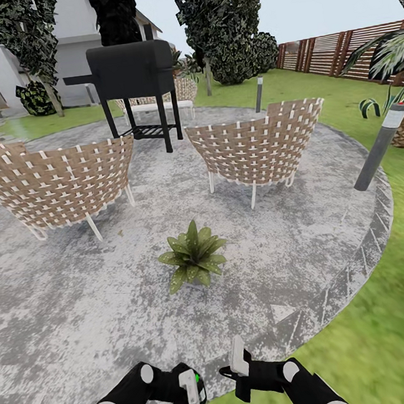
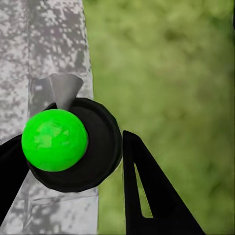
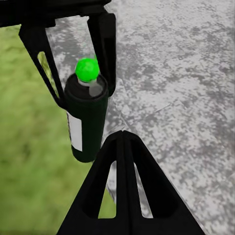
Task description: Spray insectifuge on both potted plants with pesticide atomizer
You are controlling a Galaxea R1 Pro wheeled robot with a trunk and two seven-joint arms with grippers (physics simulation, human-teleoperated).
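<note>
At the near edge of the round paved patio, where the grey stone meets the lawn, the robot stands with both arms held low in front of it. The left gripper has its jaws closed around the pesticide atomizer, a dark cylindrical can with a pale label and a bright green spray button on top; in the left wrist view the can sits between the two fingers, seen from above. The right gripper is just beside the left one, carrying nothing; its fingers appear to lie together, though the right wrist view is not conclusive.

So the pick-up seems to be done. One potted plant, a low rosette of pointed green leaves, stands on the patio ahead of the robot, in front of two wicker chairs and a black grill. Its leaves are dotted with pale specks, a sign of spray. A second such plant I cannot identify with any confidence. Spraying of the second plant therefore looks to be the most that remains.
</note>
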